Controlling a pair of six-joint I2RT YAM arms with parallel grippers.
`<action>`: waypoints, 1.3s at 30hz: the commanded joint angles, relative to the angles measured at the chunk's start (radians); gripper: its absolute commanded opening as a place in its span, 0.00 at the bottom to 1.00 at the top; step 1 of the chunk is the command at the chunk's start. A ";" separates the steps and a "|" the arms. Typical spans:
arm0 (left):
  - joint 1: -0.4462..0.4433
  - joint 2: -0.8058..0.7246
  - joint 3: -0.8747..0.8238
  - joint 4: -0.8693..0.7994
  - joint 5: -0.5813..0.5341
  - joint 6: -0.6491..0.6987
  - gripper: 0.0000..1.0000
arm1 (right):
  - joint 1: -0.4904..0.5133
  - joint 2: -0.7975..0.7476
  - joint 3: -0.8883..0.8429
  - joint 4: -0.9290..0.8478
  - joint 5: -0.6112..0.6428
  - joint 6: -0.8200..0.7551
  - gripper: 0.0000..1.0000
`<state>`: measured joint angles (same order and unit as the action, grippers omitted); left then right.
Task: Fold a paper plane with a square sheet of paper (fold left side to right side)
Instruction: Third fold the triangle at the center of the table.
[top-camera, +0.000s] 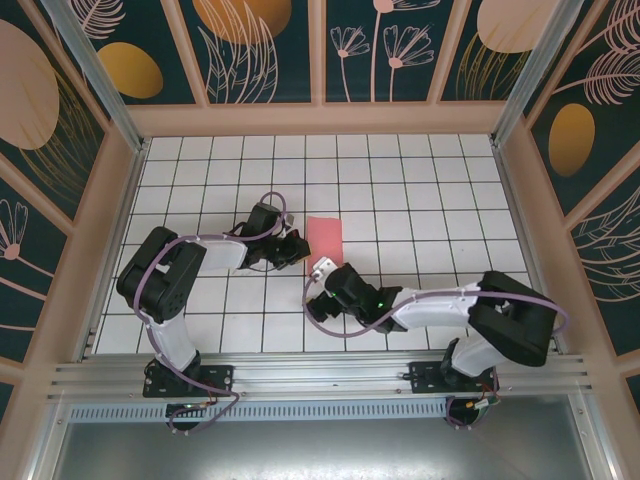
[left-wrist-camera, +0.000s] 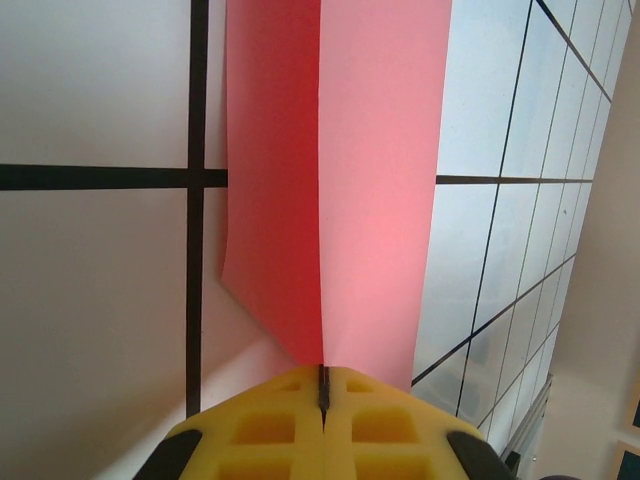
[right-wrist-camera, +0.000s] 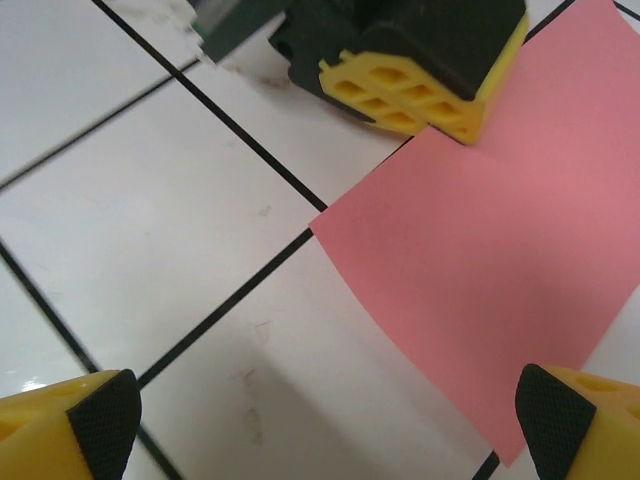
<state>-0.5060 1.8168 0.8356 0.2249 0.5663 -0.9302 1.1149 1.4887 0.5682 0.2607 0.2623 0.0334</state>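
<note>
The square sheet of paper (top-camera: 325, 238) is pink-red and lies on the white grid table as a narrow upright strip. My left gripper (top-camera: 293, 248) sits at its left edge and is shut on the paper (left-wrist-camera: 380, 200). In the left wrist view a darker left part and a lighter right part meet in a line that runs into the closed yellow jaws of the left gripper (left-wrist-camera: 323, 372). My right gripper (top-camera: 322, 270) hovers open just in front of the sheet's near corner (right-wrist-camera: 480, 260), with nothing between its fingertips (right-wrist-camera: 100, 415). The left gripper's pads (right-wrist-camera: 420, 95) pinch the sheet's left edge.
The white tiled table (top-camera: 420, 200) has black grid lines and is fenced by wooden walls (top-camera: 310, 118) on three sides. A metal rail (top-camera: 320, 375) runs along the near edge where both arm bases are bolted. Bare tiles lie right of and behind the paper.
</note>
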 joint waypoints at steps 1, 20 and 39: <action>-0.008 -0.027 -0.015 0.011 0.012 -0.012 0.01 | 0.010 0.058 0.055 0.059 0.083 -0.080 0.99; -0.011 -0.027 -0.010 0.001 0.011 -0.006 0.01 | -0.048 0.151 0.123 0.143 0.050 -0.173 0.46; 0.008 -0.124 0.070 -0.192 -0.068 0.143 0.48 | -0.134 0.122 0.116 0.074 -0.188 -0.102 0.00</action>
<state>-0.5095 1.7550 0.8650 0.1123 0.5308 -0.8520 0.9977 1.6310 0.6689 0.3511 0.1463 -0.1001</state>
